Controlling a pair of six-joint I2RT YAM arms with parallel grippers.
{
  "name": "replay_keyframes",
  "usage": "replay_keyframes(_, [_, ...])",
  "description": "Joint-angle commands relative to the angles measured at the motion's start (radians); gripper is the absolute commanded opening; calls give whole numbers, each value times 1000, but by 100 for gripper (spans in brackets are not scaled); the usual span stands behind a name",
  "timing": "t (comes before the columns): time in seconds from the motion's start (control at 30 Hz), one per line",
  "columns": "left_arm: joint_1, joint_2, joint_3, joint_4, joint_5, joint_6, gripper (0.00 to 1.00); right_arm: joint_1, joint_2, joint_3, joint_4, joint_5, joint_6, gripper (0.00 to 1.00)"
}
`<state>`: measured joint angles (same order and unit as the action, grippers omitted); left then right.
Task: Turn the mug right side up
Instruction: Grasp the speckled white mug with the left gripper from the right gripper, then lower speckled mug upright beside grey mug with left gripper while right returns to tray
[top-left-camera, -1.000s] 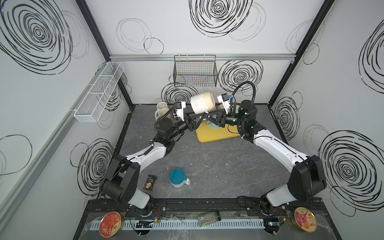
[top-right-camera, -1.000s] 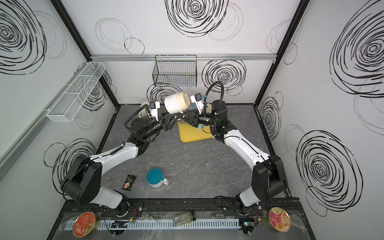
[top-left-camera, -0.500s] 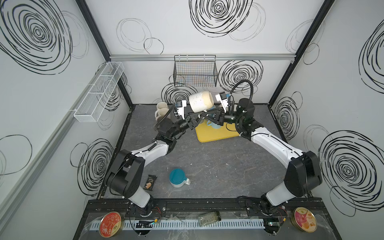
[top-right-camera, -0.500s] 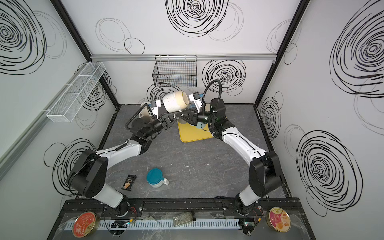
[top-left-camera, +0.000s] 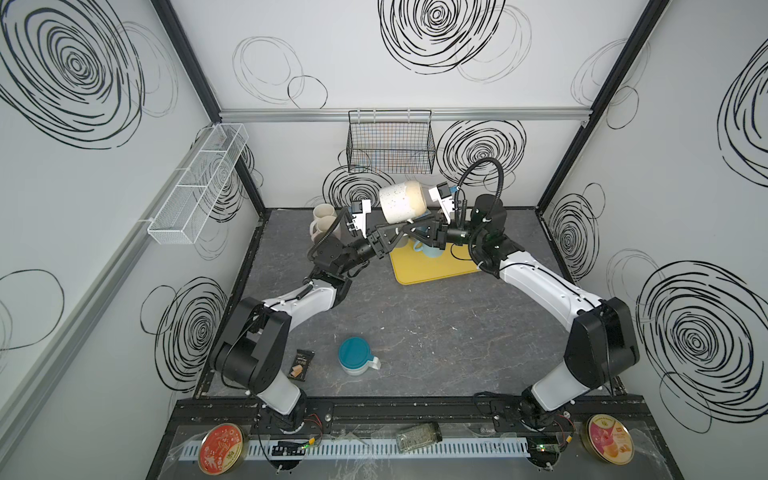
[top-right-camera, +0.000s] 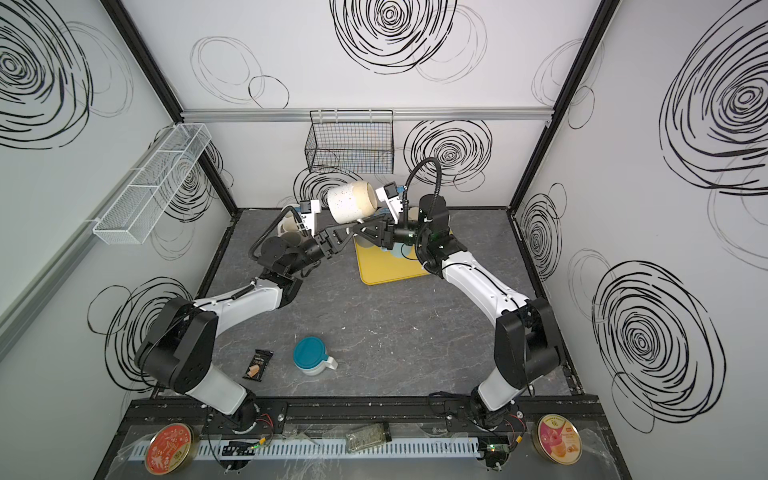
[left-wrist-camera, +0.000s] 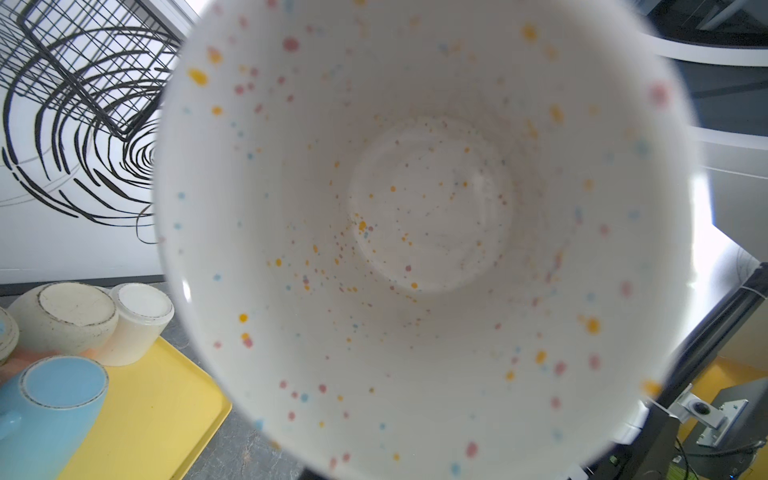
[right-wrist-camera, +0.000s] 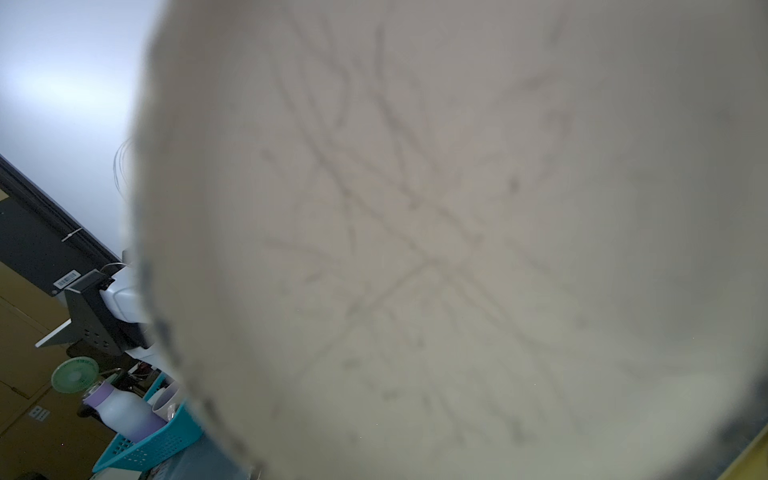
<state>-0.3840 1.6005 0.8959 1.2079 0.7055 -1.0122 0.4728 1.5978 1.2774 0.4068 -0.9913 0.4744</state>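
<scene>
A white speckled mug (top-left-camera: 402, 202) (top-right-camera: 351, 201) hangs on its side in the air above the back of the table, between both arms. Its mouth faces the left wrist camera, which looks straight into the mug's inside (left-wrist-camera: 428, 208). Its scuffed base (right-wrist-camera: 415, 249) fills the right wrist view. My left gripper (top-left-camera: 397, 229) (top-right-camera: 351, 227) comes in from the left, its fingers drawn together under the mug. My right gripper (top-left-camera: 411, 230) (top-right-camera: 362, 229) meets it there from the right. In the wrist views the mug hides both pairs of fingertips and its own handle.
A yellow tray (top-left-camera: 432, 270) lies beneath the mug with an upside-down blue mug (left-wrist-camera: 54, 399) on it. Cream mugs (top-left-camera: 322, 216) stand at the back left. A teal-lidded cup (top-left-camera: 353, 356) and a snack packet (top-left-camera: 301, 365) lie near the front. A wire basket (top-left-camera: 390, 145) hangs on the back wall.
My left gripper's fingers have drawn together under the mug. The mug has stayed almost in place, held up between the two arms.
</scene>
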Motion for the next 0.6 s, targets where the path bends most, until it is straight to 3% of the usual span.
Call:
replay_keyframes(0.0, [38,-36,18,104,1,7,0,-4,-40,37,-29,31,-50,39])
replay_keyframes(0.2, [106,-103,3,-17,11,85,0,-18,-57,31,-104,84,-87,51])
replay_keyframes(0.33, [162,-170,-2,-171,15,200,0,-23,-62,28,-140,107,-106,53])
replay_keyframes(0.43, [213,-228,14,-371,16,343,0,-28,-63,27,-171,138,-118,54])
replay_keyframes(0.57, [273,-298,93,-800,-29,675,0,-36,-60,38,-259,238,-141,55])
